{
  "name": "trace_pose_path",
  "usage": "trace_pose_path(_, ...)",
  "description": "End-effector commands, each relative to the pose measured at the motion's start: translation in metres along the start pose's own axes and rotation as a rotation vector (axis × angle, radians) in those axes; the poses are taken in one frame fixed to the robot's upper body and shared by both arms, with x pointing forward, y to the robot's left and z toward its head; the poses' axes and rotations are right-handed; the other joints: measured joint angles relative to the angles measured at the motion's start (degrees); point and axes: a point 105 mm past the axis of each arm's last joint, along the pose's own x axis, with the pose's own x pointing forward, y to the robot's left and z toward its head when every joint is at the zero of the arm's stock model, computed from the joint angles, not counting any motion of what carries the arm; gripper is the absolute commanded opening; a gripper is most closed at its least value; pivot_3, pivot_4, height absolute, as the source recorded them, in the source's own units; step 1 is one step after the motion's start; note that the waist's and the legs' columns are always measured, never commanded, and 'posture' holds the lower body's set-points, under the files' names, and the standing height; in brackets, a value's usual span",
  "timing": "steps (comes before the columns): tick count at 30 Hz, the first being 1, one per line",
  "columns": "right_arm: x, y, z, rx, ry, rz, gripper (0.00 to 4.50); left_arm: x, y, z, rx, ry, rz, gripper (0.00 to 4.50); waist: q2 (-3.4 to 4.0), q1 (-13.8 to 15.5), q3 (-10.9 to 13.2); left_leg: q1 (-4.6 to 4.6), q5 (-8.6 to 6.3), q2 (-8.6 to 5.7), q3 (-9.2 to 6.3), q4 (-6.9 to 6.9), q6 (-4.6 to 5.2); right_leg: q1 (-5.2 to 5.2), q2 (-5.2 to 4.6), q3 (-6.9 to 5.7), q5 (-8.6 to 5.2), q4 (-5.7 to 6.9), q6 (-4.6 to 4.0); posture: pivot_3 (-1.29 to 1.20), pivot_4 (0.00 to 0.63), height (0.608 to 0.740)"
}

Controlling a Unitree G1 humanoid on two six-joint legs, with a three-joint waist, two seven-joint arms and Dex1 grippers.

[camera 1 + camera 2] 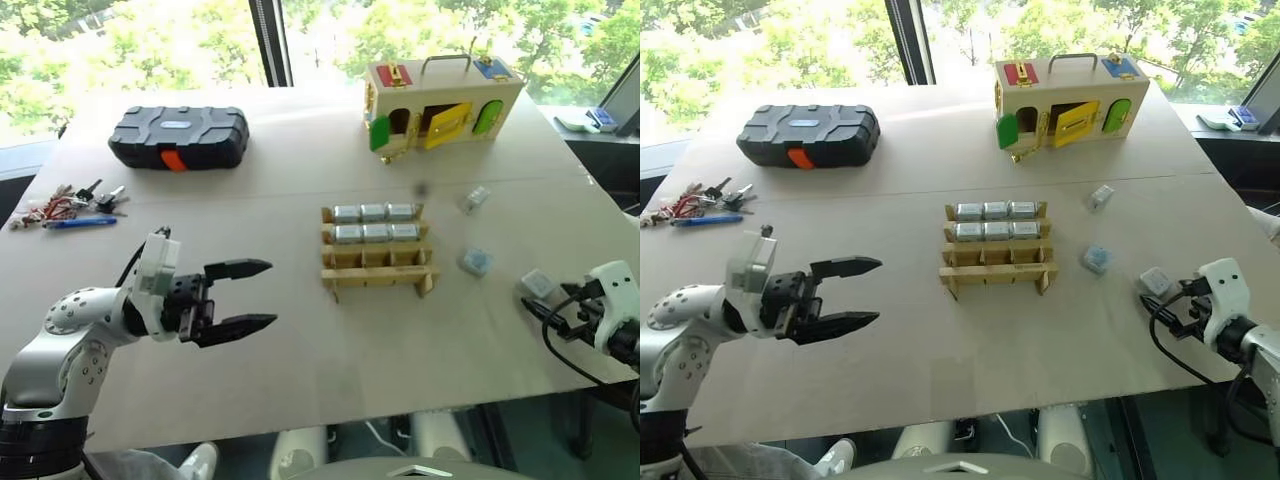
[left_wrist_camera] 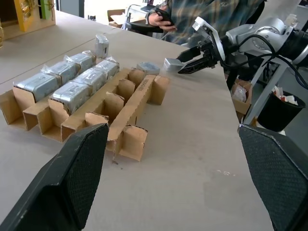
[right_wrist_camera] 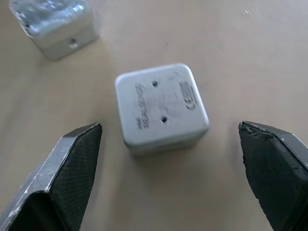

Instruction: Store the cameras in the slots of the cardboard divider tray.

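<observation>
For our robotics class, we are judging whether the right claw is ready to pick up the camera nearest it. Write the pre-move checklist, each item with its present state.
1. Right claw open: ok.
2. Nearest camera between the fingers' line, lying flat on the table: ok.
3. Claw not yet touching it: ok.
4. Cardboard divider tray has free slots: ok, the two near rows are empty.
5. Left claw clear of the tray: ok, open and apart from it.
6. Person's hand behind the table edge, clear of the path: ok.
</observation>
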Motion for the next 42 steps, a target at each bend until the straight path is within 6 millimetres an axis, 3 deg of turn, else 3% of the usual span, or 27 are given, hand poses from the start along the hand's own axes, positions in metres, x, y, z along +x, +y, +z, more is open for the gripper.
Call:
trace_pose_path(1,0.004,0.006,0.015,-0.042,-0.040,0.032,4.50,-0.003,-0.001,0.005,0.036,0.000,-0.007,4.47,0.00,0.0,0.0,0.00,0.00,0.00,0.00,0.00,0.00,0.00,0.00,0.00,0.00,0.00,-0.01,0.00,0.150,0.740)
trace_pose_path(4,0.008,0.006,0.015,-0.042,-0.039,0.035,3.75,-0.001,-0.001,0.005,0.037,-0.002,-0.019,4.50,0.00,0.1,0.0,-0.02,0.00,0.00,0.00,0.00,0.00,0.00,-0.01,0.00,0.06,0.00,-0.10,0.00,0.150,0.740)
trace_pose_path(8,0.009,0.004,0.013,-0.059,-0.019,0.034,1.87,0.004,-0.002,0.010,0.033,-0.009,-0.033,4.50,-0.01,0.3,0.0,-0.02,0.00,-0.01,0.00,0.00,0.00,0.01,-0.01,-0.01,0.06,0.00,-0.09,0.00,0.150,0.740)
trace_pose_path(9,0.008,0.003,0.013,-0.070,-0.013,0.028,1.80,0.005,-0.003,0.012,0.035,-0.010,-0.039,4.50,-0.01,0.3,0.0,-0.02,0.00,-0.01,0.00,0.00,0.00,0.01,-0.01,-0.01,0.06,0.00,-0.09,0.00,0.150,0.740)
trace_pose_path(12,0.005,0.000,0.015,-0.118,-0.014,0.013,1.80,0.010,-0.003,0.018,0.031,-0.023,-0.049,4.50,-0.02,0.3,0.0,-0.01,0.00,-0.01,0.00,0.01,0.00,0.02,0.00,-0.02,0.05,0.00,-0.08,0.00,0.150,0.740)
trace_pose_path(20,-0.006,0.007,0.059,-0.178,-0.122,0.014,1.80,0.030,0.000,0.044,-0.015,-0.088,-0.048,4.50,-0.01,0.4,0.0,0.01,0.02,-0.02,0.02,0.05,0.02,0.05,0.07,0.03,0.02,0.06,0.00,0.00,0.150,0.740)
trace_pose_path(25,0.000,0.018,0.033,-0.136,-0.053,0.063,1.80,0.037,0.000,0.041,-0.009,-0.088,-0.062,4.50,-0.03,0.6,0.0,0.03,0.15,0.02,0.02,0.05,0.25,0.07,0.19,0.05,0.02,0.06,0.00,0.00,0.150,0.740)
trace_pose_path(26,0.003,0.018,0.025,-0.130,-0.035,0.063,2.82,0.039,0.000,0.040,-0.007,-0.084,-0.065,4.50,-0.03,0.7,0.0,0.02,0.15,0.02,0.01,0.05,0.25,0.07,0.20,0.05,0.02,0.05,-0.01,0.00,0.150,0.740)
trace_pose_path(27,0.006,0.016,0.018,-0.134,-0.020,0.054,3.04,0.040,-0.001,0.040,-0.003,-0.079,-0.070,4.50,-0.04,0.8,0.0,0.02,0.15,0.02,0.02,0.05,0.26,0.07,0.19,0.06,0.02,0.05,-0.01,0.00,0.150,0.740)
trace_pose_path(30,0.012,0.011,0.004,-0.134,0.003,0.037,4.46,0.042,-0.001,0.039,0.003,-0.074,-0.072,4.50,-0.04,0.8,0.0,0.04,0.15,0.01,0.06,0.10,0.25,0.08,0.19,0.10,0.01,0.06,0.00,0.00,0.150,0.740)
trace_pose_path(39,0.009,0.007,0.001,-0.098,-0.031,0.027,4.46,0.044,-0.001,0.038,0.007,-0.060,-0.068,4.50,-0.02,1.0,0.0,0.07,0.15,0.05,0.07,0.11,0.25,0.09,0.23,0.13,0.03,0.07,-0.03,0.00,0.150,0.740)
trace_pose_path(42,0.010,0.008,0.000,-0.094,-0.039,0.033,3.66,0.045,-0.002,0.038,0.011,-0.054,-0.076,4.50,-0.02,1.1,0.0,0.07,0.15,0.05,0.07,0.11,0.25,0.09,0.23,0.13,0.03,0.07,-0.02,0.00,0.150,0.740)
